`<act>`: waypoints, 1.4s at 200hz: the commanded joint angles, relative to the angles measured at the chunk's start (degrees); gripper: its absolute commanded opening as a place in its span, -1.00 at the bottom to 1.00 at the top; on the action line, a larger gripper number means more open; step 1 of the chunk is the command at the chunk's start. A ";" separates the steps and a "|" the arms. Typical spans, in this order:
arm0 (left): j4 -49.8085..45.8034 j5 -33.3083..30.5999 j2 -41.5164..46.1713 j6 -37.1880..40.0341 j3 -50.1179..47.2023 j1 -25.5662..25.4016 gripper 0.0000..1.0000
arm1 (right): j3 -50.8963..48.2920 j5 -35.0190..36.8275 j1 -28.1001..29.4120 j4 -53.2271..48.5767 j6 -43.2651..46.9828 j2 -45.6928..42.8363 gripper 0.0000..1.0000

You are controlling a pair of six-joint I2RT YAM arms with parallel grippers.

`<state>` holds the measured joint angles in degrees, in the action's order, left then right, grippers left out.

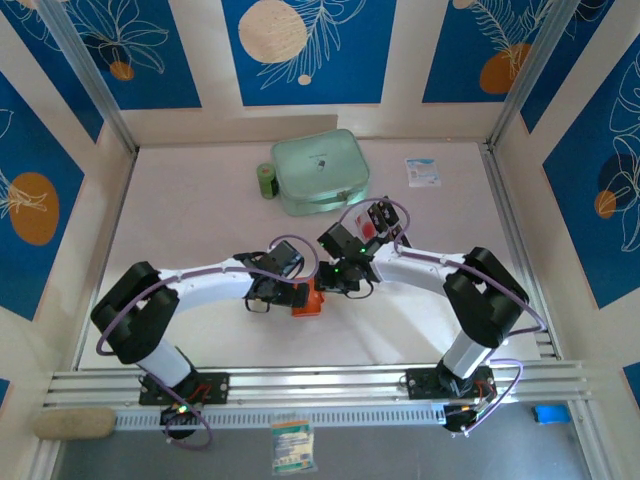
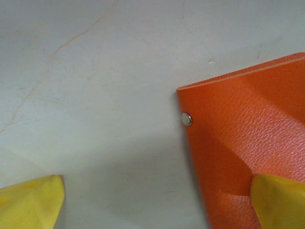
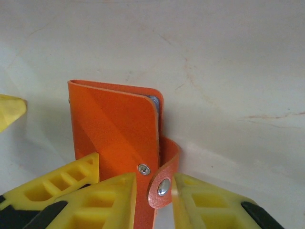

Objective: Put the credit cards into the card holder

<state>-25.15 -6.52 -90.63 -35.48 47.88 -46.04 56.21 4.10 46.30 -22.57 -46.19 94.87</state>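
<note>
the pebbled orange card holder (image 3: 112,124), folded, with a round metal snap (image 3: 163,187), lies on the pale table (image 3: 228,71). left gripper (image 2: 155,191) gapes wide, one finger (image 2: 276,200) on it; right gripper (image 3: 153,181) straddles its strap (image 3: 167,157), grip unclear.

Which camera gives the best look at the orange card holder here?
Right wrist: the card holder shows folded and nearly whole, its snap strap curling inside the right gripper. Left wrist shows one corner with a metal stud; top external, just a small orange patch.
</note>
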 commanded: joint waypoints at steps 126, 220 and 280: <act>-5.26 -4.20 -2.89 0.36 -1.56 -0.15 0.99 | 0.05 -0.13 0.37 -2.00 0.66 -0.42 -1.00; -5.00 -4.20 -2.94 0.32 -1.82 -0.27 1.00 | 2.05 -2.87 1.40 -0.20 0.94 1.04 -1.00; -4.82 -4.20 -2.97 0.36 -2.00 -0.26 1.00 | 3.21 -3.19 2.03 0.15 0.58 2.83 -1.00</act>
<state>-25.12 -6.52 -90.83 -35.48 47.94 -46.06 57.60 3.40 47.62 -23.22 -45.43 96.36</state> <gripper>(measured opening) 0.998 0.056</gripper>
